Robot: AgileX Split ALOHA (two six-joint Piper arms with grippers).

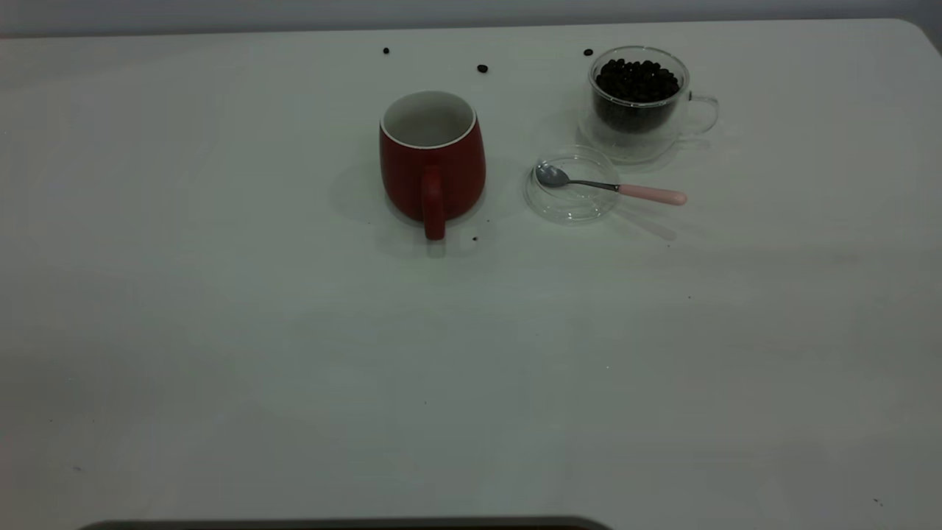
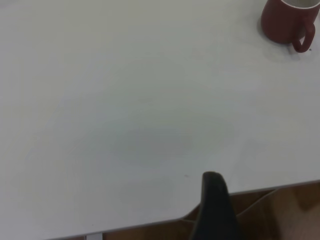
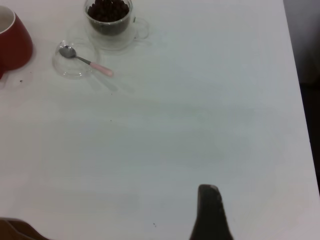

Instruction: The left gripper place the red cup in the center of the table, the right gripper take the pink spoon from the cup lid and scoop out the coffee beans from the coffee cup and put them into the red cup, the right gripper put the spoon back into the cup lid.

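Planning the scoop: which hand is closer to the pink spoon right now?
Right, likely. The right hand hangs far back on the side of the table where the pink spoon lies; the left hand hangs back beyond the red cup.

Bare lab bench, plain white table [image 1: 221,331]

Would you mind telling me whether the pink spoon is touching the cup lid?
Touching. The exterior view shows the pink spoon with its bowl resting inside the cup lid and its neck crossing the rim, the handle sticking out beyond it.
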